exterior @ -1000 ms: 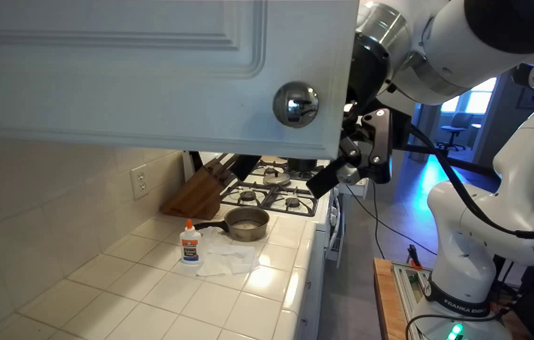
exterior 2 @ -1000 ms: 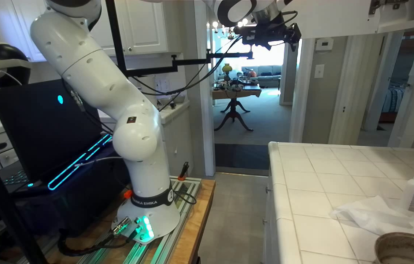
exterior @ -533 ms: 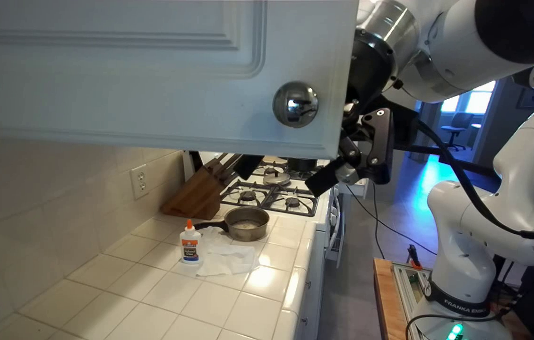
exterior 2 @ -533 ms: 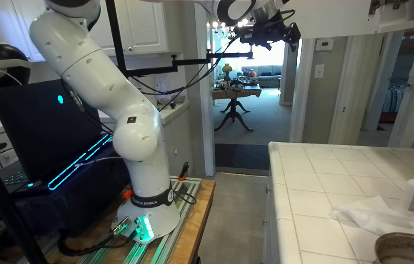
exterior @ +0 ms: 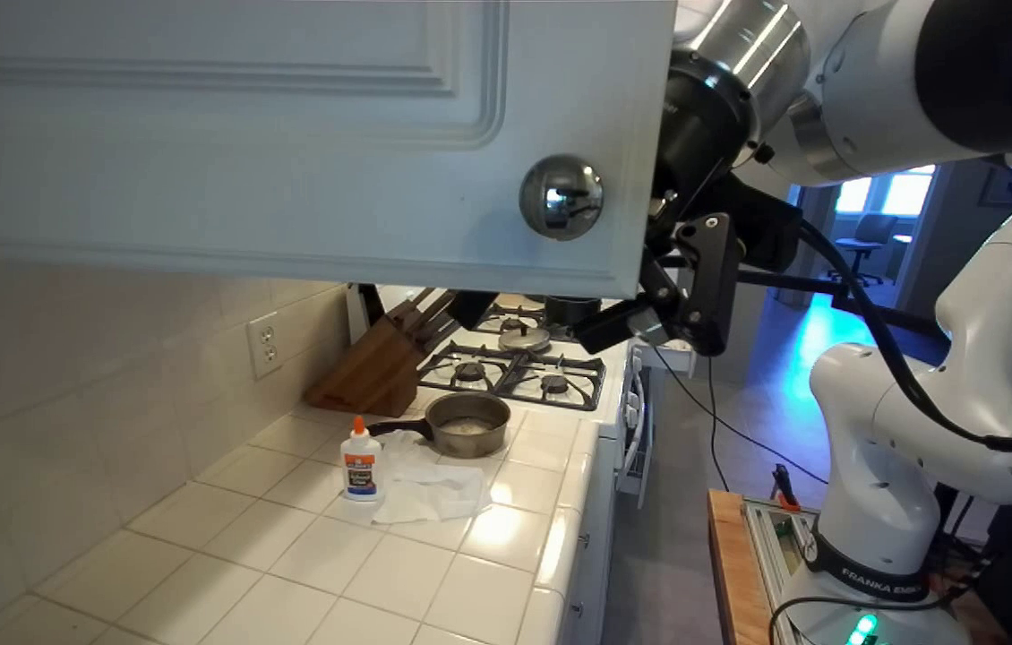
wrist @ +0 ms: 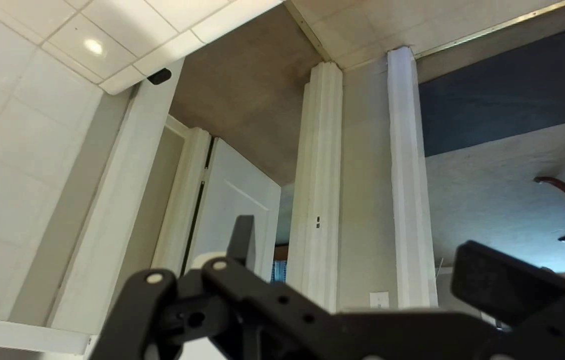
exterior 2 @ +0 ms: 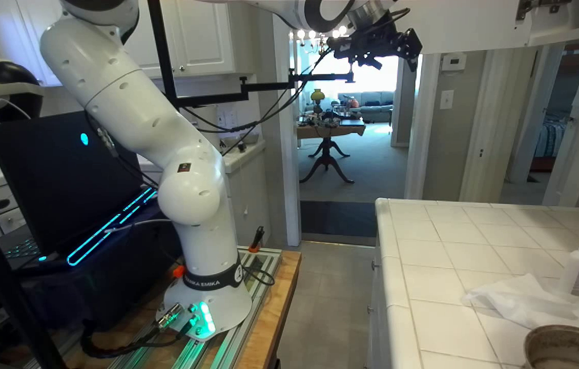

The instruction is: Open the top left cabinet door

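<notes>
The top left cabinet door point(exterior: 291, 179) is the large white panel across the top of an exterior view, with its round silver knob point(exterior: 561, 196) near the lower right corner. It stands swung open; its inner side shows at the top right of an exterior view point(exterior 2: 463, 23), with a hinge there. My gripper point(exterior: 540, 319) is on the inner side, partly hidden behind the door's free edge, fingertips below its lower edge. The gripper also shows in an exterior view point(exterior 2: 393, 55). In the wrist view its fingers point(wrist: 355, 245) are wide apart with nothing between them. Contact with the door cannot be told.
A tiled counter point(exterior: 363, 573) lies below, with a glue bottle point(exterior: 361, 461), white paper point(exterior: 434, 493), a pot point(exterior: 468, 425) and a knife block point(exterior: 372, 363). A stove point(exterior: 524, 376) stands beyond. A smaller white upper cabinet door point(exterior 2: 202, 41) is across the room.
My wrist has tilted, its upper part moving right in an exterior view and the forearm sinking slightly. The fingertip below the door has risen a little. The door has shifted very slightly.
</notes>
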Robot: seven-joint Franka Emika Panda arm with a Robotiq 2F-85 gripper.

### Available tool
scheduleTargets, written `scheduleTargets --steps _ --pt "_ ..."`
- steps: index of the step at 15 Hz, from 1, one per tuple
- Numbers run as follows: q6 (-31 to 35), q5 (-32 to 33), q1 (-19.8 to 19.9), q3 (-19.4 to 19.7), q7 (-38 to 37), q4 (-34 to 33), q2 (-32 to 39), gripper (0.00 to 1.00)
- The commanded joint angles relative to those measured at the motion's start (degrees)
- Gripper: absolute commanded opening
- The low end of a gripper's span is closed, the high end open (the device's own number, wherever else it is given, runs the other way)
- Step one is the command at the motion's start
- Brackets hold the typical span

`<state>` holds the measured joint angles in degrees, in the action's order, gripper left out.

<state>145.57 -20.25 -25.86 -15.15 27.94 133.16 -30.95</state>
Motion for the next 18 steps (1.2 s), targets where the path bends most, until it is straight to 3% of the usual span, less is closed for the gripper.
scheduleTargets --steps 1,10,18 --pt "3.44 4.7 1.15 3.19 -1.34 -6.14 6.77 1.0" --pt "0.32 4.09 -1.94 5.43 2.41 -8.37 8.76 1.0" --pt "3.59 2.91 -1.98 5.86 2.96 -10.78 13.0 1.0"
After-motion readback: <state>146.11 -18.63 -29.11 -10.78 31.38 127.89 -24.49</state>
